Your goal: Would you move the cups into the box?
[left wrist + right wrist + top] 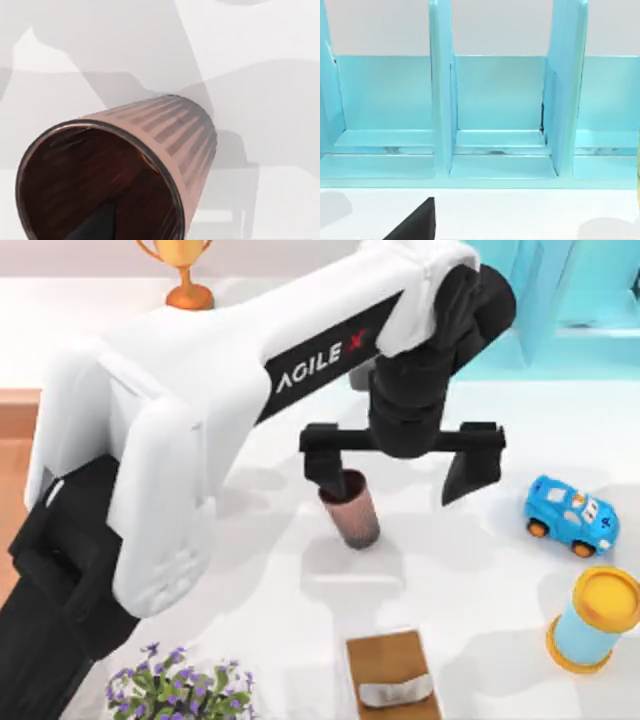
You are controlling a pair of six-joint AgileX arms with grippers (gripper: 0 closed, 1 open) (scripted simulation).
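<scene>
One of the cups, dark brown with ribbed pinkish sides [354, 512], stands upright near the table's middle. My left gripper [396, 483] hangs over it, open wide. One finger [324, 472] dips at the cup's mouth and the other [468, 476] hangs well off to the right of the cup. In the left wrist view the cup [165, 145] sits close up, with a dark fingertip [95, 225] inside its rim. The box is in view. A black part of my right gripper [415, 225] faces the turquoise box.
A blue toy car [572, 517] and a yellow-capped light-blue cylinder [595, 625] stand at the right. A brown block [393, 680] lies at the front, purple flowers [180, 690] at the front left, a trophy [182, 270] at the back, and the box at the back right.
</scene>
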